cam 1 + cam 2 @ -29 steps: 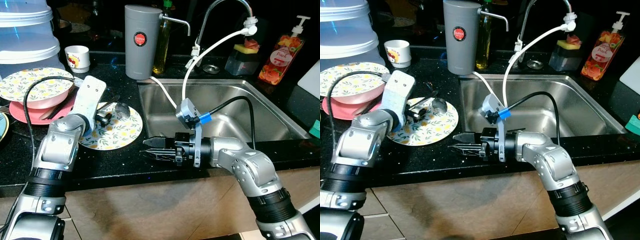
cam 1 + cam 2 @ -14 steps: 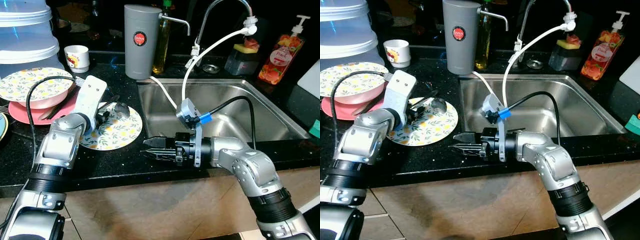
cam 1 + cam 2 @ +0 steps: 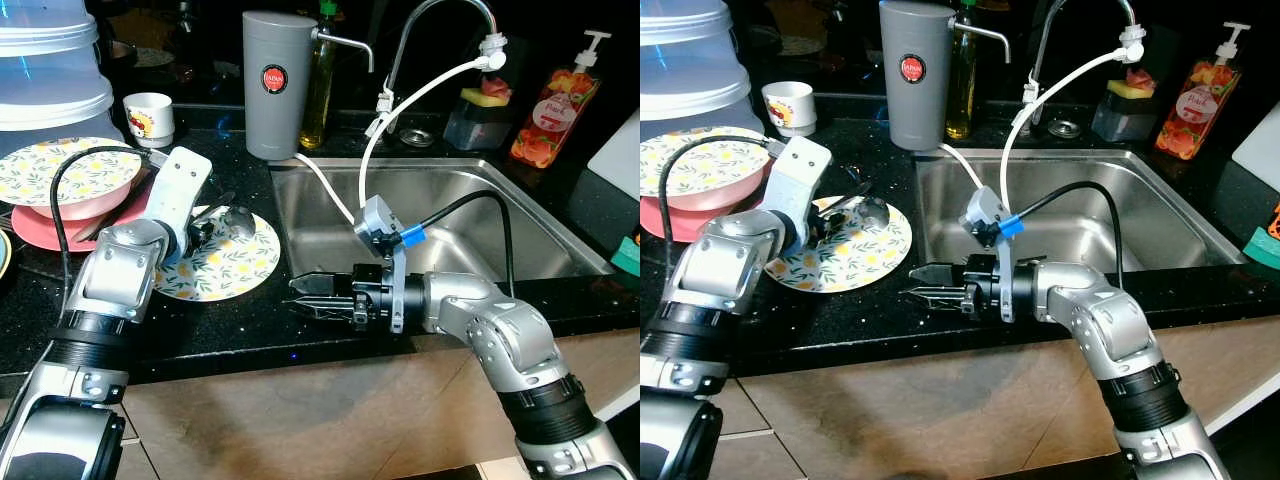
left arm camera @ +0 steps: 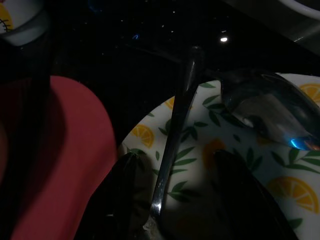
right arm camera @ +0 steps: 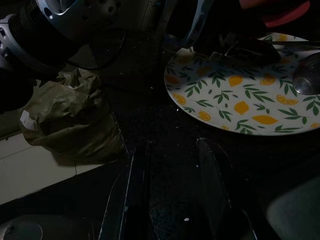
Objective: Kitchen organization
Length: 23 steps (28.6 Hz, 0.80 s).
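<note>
Left eye view shows a round plate (image 3: 225, 265) with a lemon and green leaf pattern, lying flat on the black table (image 3: 250, 325) just left of the steel sink (image 3: 440, 225). On the plate lie a shiny metal spoon (image 3: 243, 218) and a second thin metal utensil (image 4: 172, 135); the spoon bowl is near the plate's far edge. The left claw (image 3: 203, 236) is over the far-left part of this plate. In the left wrist view its two black fingers (image 4: 127, 195) stand apart, one on each side of the thin metal handle, and I cannot tell if they touch it. The right claw (image 3: 312, 297) hovers low over the table's front edge, between the plate and the sink, with its fingers a little apart and nothing between them.

Compared with one second ago, the whole picture has shifted slightly, so the camera moved. The left claw has gone a little further onto the plate. The right claw keeps the same place.
</note>
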### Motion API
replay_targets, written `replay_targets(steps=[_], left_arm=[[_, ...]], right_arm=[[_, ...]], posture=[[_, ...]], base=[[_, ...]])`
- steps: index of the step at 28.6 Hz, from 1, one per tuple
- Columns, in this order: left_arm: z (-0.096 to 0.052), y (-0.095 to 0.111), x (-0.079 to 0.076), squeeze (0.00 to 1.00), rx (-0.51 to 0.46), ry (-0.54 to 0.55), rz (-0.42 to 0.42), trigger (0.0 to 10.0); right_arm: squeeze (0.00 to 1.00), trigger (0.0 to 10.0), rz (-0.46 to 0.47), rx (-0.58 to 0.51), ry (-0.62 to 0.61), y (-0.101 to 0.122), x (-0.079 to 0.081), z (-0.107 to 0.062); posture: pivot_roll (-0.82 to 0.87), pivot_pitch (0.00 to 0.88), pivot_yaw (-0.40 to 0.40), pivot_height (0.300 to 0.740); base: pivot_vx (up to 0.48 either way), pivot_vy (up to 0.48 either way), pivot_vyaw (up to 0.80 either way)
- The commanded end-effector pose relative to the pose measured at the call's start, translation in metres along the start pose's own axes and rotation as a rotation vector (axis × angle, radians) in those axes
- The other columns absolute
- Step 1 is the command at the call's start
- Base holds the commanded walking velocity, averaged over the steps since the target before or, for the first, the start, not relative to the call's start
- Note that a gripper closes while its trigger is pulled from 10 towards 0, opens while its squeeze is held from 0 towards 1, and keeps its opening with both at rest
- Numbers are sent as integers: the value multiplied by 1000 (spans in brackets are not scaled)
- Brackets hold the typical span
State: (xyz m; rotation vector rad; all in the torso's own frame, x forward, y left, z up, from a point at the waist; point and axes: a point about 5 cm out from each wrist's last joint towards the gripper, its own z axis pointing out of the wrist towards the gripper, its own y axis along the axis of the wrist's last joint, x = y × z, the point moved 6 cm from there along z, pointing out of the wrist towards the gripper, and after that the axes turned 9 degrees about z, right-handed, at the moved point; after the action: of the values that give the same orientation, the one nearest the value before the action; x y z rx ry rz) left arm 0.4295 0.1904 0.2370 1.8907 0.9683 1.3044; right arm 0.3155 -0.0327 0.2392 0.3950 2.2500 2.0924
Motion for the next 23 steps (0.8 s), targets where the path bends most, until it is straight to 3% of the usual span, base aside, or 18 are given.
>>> replay_targets(steps=[1,2,3,4,5,15,23], left_arm=[[5,-29,-11,0,119,-55,-8,10000],[5,-29,-12,0,118,-60,-12,10000],[5,-28,-12,0,114,-62,-12,3176],[5,-28,-12,0,114,-62,-12,3176],[4,-27,-12,0,107,-65,-15,0],[3,-24,-15,0,105,-85,-12,0],[1,-21,-7,0,96,-47,-9,0]], right_arm=[[0,10000,-16,8,-6,1,-2,-2],[0,10000,-16,9,-6,1,-2,-2],[0,10000,-16,9,-6,1,-2,-2],[0,10000,-16,9,-6,1,-2,-2],[0,10000,-16,10,-6,1,-2,-2],[0,10000,-9,15,6,0,0,-2],[0,10000,-15,9,-10,1,-3,-1]], posture=[[-32,115,-76,740],[-32,115,-76,740],[-32,115,-76,740],[-32,115,-76,740],[-33,114,-77,740],[-34,115,-77,740],[-33,115,-76,740]], base=[[0,0,0],[0,0,0],[0,0,0],[0,0,0],[0,0,0],[0,0,0],[0,0,0]])
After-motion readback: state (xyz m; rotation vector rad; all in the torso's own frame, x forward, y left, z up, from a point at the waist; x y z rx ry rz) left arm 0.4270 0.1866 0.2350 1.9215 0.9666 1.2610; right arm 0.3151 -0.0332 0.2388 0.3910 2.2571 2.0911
